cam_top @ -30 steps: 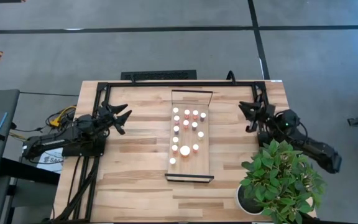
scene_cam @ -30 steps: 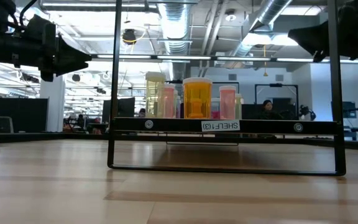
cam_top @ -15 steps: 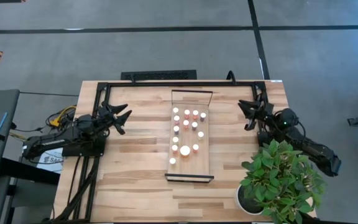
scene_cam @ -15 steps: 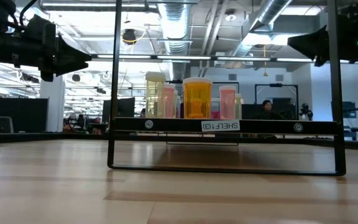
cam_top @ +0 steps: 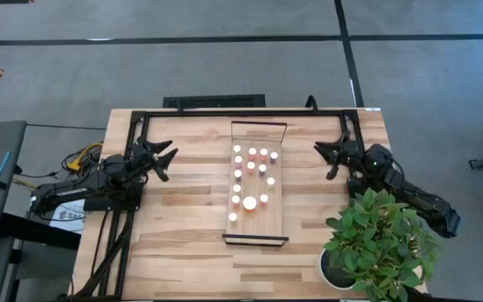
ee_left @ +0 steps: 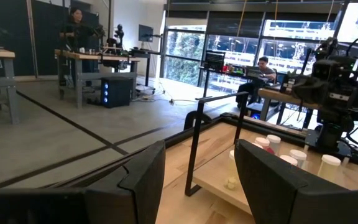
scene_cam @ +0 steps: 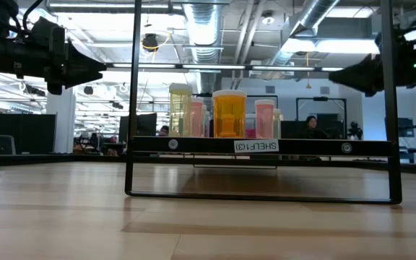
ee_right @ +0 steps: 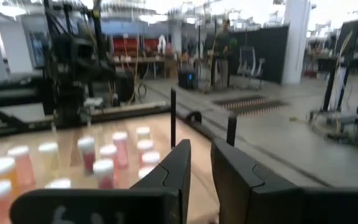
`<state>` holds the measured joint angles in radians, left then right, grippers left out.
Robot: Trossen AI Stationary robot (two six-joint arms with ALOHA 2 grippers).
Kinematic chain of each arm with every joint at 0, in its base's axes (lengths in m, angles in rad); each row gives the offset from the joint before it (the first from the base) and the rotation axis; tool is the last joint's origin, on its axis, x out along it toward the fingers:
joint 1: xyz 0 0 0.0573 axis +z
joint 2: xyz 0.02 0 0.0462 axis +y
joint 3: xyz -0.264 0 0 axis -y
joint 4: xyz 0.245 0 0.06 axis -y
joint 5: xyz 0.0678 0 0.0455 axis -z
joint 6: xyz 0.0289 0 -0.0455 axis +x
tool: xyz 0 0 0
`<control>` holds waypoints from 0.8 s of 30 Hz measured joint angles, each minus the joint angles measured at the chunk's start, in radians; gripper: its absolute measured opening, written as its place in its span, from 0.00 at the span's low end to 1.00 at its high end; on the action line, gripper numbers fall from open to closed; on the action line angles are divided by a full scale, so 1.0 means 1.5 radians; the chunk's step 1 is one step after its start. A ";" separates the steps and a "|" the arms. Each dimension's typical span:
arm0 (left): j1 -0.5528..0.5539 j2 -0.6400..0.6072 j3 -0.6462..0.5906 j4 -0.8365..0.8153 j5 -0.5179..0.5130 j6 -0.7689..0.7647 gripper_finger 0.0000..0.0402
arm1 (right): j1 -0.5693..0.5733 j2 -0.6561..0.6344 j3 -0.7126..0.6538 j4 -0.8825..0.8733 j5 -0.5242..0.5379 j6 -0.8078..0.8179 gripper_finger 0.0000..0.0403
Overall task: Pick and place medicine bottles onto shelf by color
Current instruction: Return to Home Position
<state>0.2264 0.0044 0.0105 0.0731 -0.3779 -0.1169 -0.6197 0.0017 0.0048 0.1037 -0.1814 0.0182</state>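
From above, all the bottles (cam_top: 249,202) stood on the shelf (cam_top: 273,216) mid-bench (cam_top: 183,243), none loose, so sorting seemed done. The low view showed them clustered there. In the wrist views, the left hand (ee_left: 199,145) was half open and the right hand (ee_right: 201,144) slightly parted, both empty and well clear.

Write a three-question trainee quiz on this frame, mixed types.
1. True or false: every bottle in the high view stands on the shelf.
2. What stands on the table corner near the right hand? A. plant B. box C. lamp
3. Fill in: the left hand is ___ and holds nothing.

Key: 1 true; 2 A; 3 open.
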 joint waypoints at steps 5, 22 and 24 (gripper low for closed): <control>0.000 0.000 0.000 0.000 0.000 0.000 0.46 | 0.000 0.004 0.000 -0.029 0.001 0.000 0.21; 0.000 0.000 0.000 0.000 0.000 -0.001 0.46 | 0.000 0.004 0.000 -0.034 0.002 0.000 0.21; 0.000 0.000 0.000 0.000 0.000 -0.001 0.46 | 0.000 0.004 0.000 -0.034 0.002 0.000 0.21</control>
<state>0.2264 0.0044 0.0105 0.0734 -0.3775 -0.1188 -0.6197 0.0082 0.0051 0.0522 -0.1783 0.0185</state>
